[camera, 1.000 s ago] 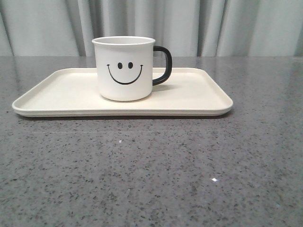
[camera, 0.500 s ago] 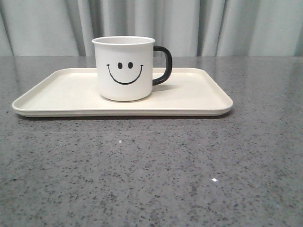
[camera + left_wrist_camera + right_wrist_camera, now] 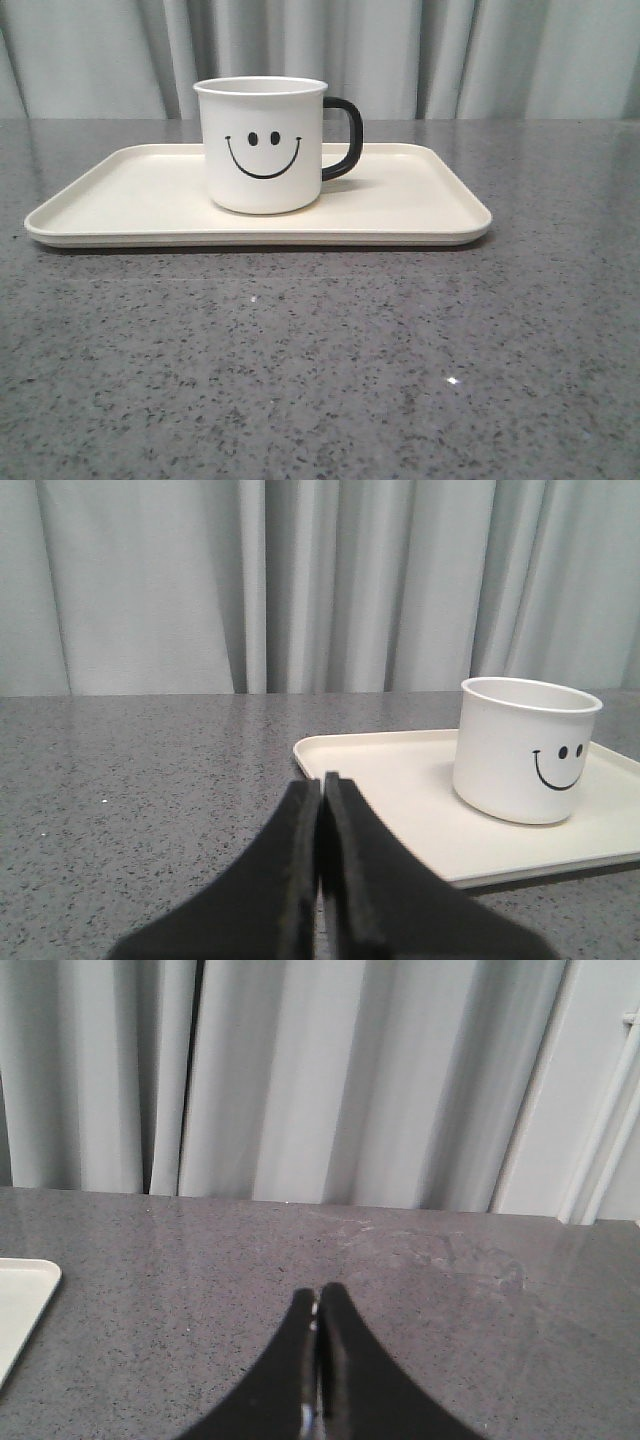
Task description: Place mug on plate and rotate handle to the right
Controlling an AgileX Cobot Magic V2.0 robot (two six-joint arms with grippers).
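The white mug with its black smiley face stands upright on the cream plate, a little left of the plate's middle. Its black handle points to the right in the front view. No gripper shows in the front view. In the left wrist view my left gripper is shut with nothing in it, low over the table, short of the plate and apart from the mug. My right gripper is shut and empty over bare table, with only a corner of the plate at the view's edge.
The grey speckled table stretches in front of the plate. Pale curtains hang behind the table's far edge.
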